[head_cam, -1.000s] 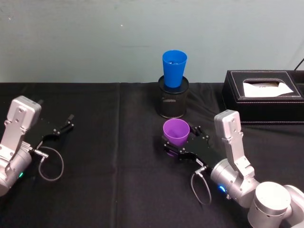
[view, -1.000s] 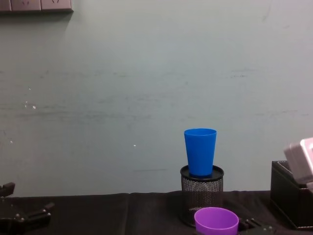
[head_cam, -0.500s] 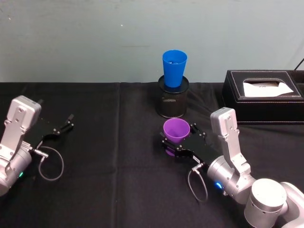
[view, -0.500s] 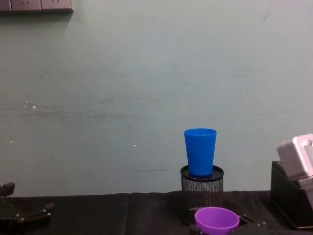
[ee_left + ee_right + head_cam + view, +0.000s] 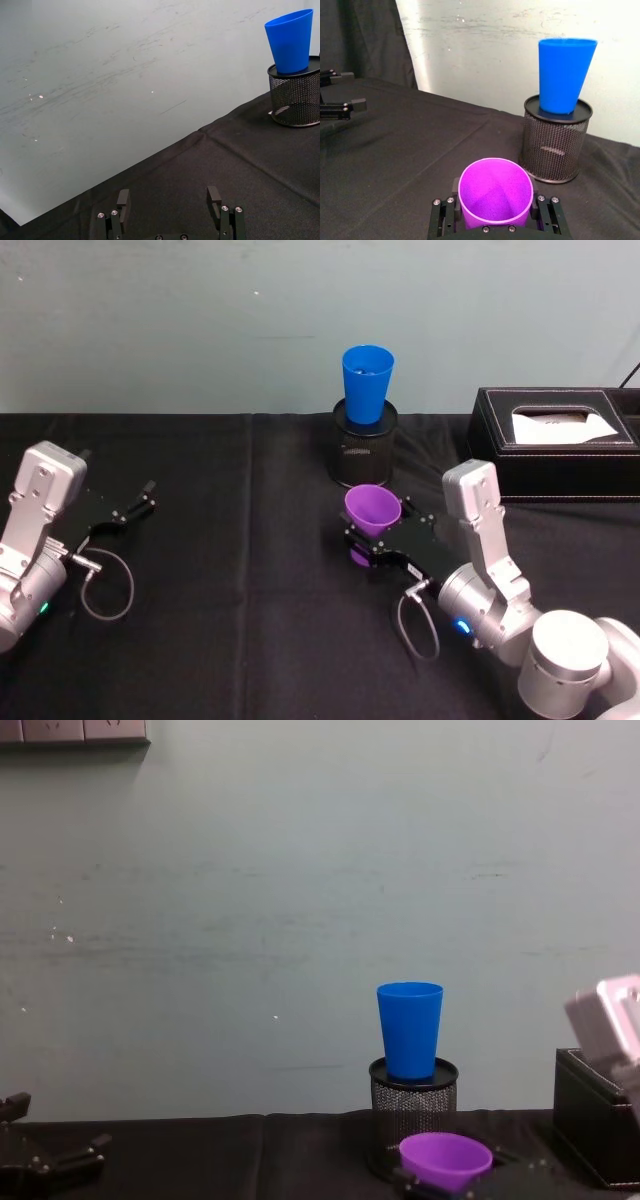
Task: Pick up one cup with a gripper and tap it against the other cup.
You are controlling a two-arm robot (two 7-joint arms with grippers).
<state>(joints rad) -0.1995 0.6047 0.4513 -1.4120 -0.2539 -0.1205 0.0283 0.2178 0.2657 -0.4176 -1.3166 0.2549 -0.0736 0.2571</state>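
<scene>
The purple cup sits upright between the jaws of my right gripper, which is shut on it and holds it just above the black cloth. In the right wrist view the cup fills the gap between the two jaws, open mouth up. The blue cup stands upright on top of a black mesh pen holder, right behind and higher than the purple one. From the chest, the purple cup hangs in front of the holder, below the blue cup. My left gripper rests open at the far left.
A black tissue box stands at the back right, close to the right arm. A grey wall closes the table's far edge. Black cloth lies bare between the two arms. Each wrist trails a looped cable.
My right gripper has risen a little with the purple cup, lifting it off the cloth and slightly toward the pen holder. The blue cup and left arm have not moved.
</scene>
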